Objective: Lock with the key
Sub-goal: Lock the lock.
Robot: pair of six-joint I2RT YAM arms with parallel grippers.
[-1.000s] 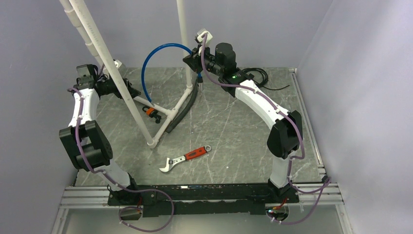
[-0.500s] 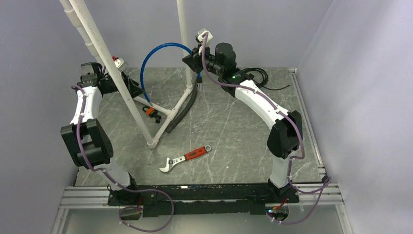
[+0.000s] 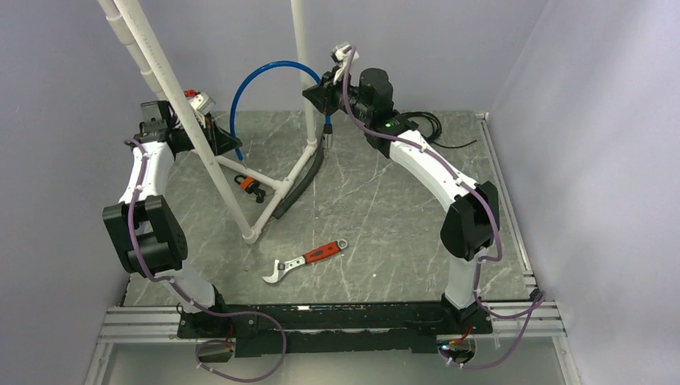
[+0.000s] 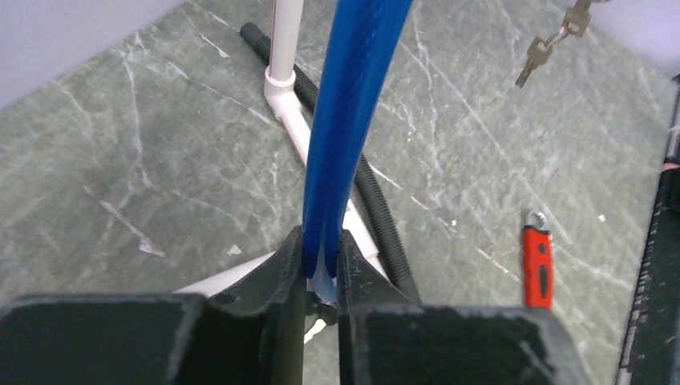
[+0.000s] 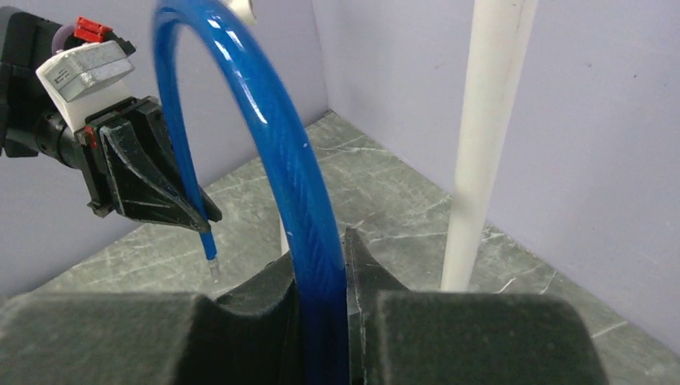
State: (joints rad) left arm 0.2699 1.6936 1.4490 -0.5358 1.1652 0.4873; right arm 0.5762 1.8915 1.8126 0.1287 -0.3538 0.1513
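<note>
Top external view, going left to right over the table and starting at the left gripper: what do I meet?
left gripper → small orange-and-black piece → red-handled wrench → black cord. The blue cable and the right gripper overlap these, so they are left out.

Seen from the left wrist, the keys run off the top edge, so what they hang from stays out of sight, and from overhead they are too small to tell apart. The blue cable disappears between the jaws of the right gripper, its lower end showing below them. Overhead, a white pipe covers part of the wrist behind the left gripper.
</note>
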